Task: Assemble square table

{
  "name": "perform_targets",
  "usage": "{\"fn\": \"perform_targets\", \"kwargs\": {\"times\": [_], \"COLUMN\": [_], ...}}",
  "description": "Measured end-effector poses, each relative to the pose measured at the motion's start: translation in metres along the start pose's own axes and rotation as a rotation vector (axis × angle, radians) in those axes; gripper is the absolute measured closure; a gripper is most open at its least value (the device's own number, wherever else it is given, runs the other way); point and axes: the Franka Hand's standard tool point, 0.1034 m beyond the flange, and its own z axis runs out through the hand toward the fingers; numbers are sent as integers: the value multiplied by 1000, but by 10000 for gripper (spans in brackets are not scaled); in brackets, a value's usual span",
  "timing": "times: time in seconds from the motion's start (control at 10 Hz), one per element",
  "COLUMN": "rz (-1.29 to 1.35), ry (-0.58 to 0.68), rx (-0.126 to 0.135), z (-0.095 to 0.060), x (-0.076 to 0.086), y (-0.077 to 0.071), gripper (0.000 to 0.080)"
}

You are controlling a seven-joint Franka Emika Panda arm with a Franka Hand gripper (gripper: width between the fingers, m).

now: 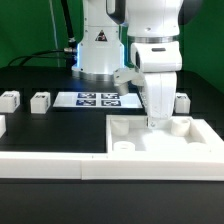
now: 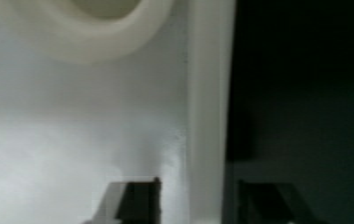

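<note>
The square table slab [image 1: 165, 140] is white, with a raised rim and round corner sockets, and lies at the exterior view's right, next to the low barrier wall. My gripper [image 1: 160, 120] reaches straight down onto the slab's far edge. In the wrist view the gripper [image 2: 199, 200] has one dark finger [image 2: 135, 200] on each side of the rim [image 2: 206, 120], close against it. A round socket [image 2: 112, 20] shows beyond. Three stubby white legs stand apart on the black table: two at the left [image 1: 8, 100] [image 1: 40, 101] and one at the right [image 1: 182, 101].
The marker board [image 1: 98, 99] lies flat behind the slab, in front of the robot base [image 1: 98, 50]. The long low white barrier wall [image 1: 50, 167] runs along the front. Another white piece [image 1: 2, 125] is cut off at the left edge.
</note>
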Motion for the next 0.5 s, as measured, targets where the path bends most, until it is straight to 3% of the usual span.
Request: {"fn": "perform_targets", "kwargs": {"times": [0.1,0.2,0.3,0.4,0.5], "rz": [0,1,1,1,1], "ry": [0,0,0,0,0], "rx": [0,0,0,0,0], "z": [0,0,0,0,0], "x": [0,0,0,-1,-1], "y": [0,0,0,0,0], "gripper": [440,440,239,167,167]}}
